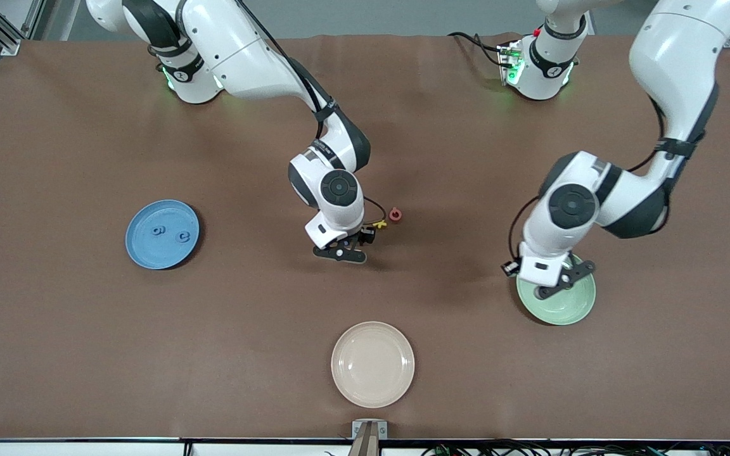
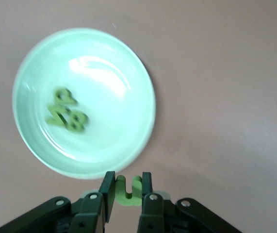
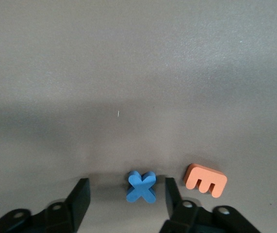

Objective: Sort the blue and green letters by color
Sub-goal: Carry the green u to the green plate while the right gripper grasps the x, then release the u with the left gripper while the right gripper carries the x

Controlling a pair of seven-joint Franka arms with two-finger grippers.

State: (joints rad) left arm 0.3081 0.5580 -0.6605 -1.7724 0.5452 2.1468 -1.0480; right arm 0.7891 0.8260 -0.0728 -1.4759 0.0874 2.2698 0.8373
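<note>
My left gripper (image 2: 127, 187) is shut on a green letter U (image 2: 128, 190) and hangs over the rim of the green plate (image 2: 109, 136), which holds green letters (image 2: 66, 112). In the front view this gripper (image 1: 558, 285) covers part of that plate (image 1: 573, 308). At the table's middle my right gripper (image 3: 126, 189) is low and open. A blue letter X (image 3: 141, 187) lies on the table between its fingers, apart from both pads. The right hand (image 1: 339, 253) hides the X in the front view. Two blue letters (image 1: 158, 230) (image 1: 182, 237) lie in the blue plate (image 1: 143, 253).
An orange letter E (image 3: 206, 179) lies just beside the right gripper's finger. A dark red letter (image 1: 396, 215) and a yellow letter (image 1: 377, 223) lie by the right hand. A beige plate (image 1: 372, 380) sits near the front camera's edge of the table.
</note>
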